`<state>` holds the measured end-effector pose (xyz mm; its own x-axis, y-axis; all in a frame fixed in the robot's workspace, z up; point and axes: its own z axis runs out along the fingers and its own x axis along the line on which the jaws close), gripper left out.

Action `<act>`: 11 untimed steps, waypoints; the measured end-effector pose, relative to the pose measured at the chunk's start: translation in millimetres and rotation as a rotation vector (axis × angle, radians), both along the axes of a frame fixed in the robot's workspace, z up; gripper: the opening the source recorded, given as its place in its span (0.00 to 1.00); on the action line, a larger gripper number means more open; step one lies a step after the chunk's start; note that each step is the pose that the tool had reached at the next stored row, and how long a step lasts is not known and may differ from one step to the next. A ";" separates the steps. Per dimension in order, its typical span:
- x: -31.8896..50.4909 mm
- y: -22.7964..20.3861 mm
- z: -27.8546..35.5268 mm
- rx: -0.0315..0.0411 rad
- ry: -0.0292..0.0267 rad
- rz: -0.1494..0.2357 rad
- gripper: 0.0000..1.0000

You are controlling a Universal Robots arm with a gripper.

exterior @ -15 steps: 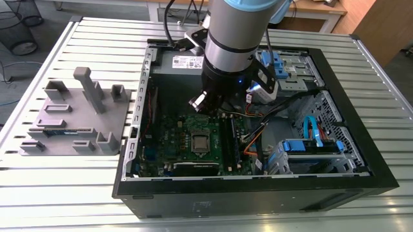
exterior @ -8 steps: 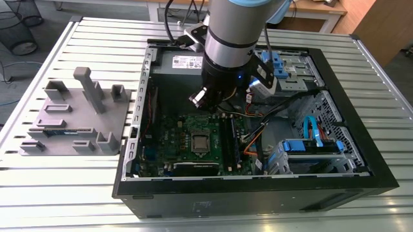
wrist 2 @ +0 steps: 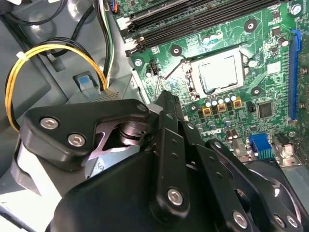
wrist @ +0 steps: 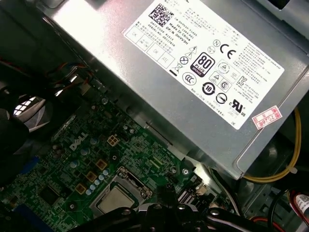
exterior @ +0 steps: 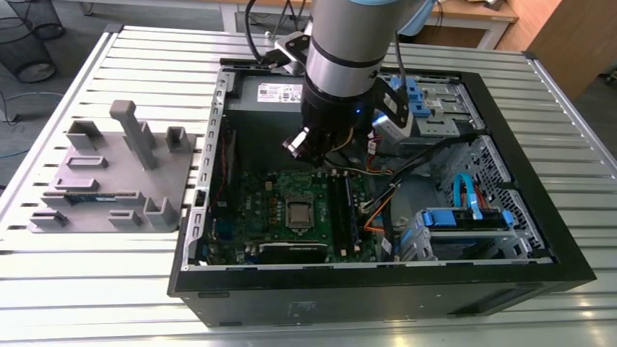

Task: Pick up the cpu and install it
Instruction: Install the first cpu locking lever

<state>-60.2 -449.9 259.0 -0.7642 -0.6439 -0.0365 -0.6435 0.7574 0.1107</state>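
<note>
On the metal worktop (exterior: 126, 282), an open computer box (exterior: 386, 293). Inside, cpu (wrist 2: 219, 72) flat on the green board (exterior: 260, 202). Tool (exterior: 311, 153) above, near it; clenched, holding nothing.

Cpu (wrist 2: 219, 71) top: shiny silver-grey; motherboard (wrist 2: 270, 48) green w/ black memory slots (wrist 2: 193, 15) and a blue slot (wrist 2: 295, 72). Power supply (wrist: 154, 96) grey, w/ a white label (wrist: 203, 53) in black print. Wires (wrist 2: 63, 47) yellow, case (exterior: 386, 296) black, fixture (exterior: 106, 181) prob. plain grey.
</note>
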 end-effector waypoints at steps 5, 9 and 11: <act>0.8 0.4 0.1 0.0191 0.0001 0.022 0.11; 2.6 1.0 0.0 0.0233 0.0001 0.031 0.11; 3.6 1.2 0.0 0.0321 0.0000 0.036 0.11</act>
<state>-56.5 -448.7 259.0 -0.7405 -0.6696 -0.0576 -0.6703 0.7298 0.1345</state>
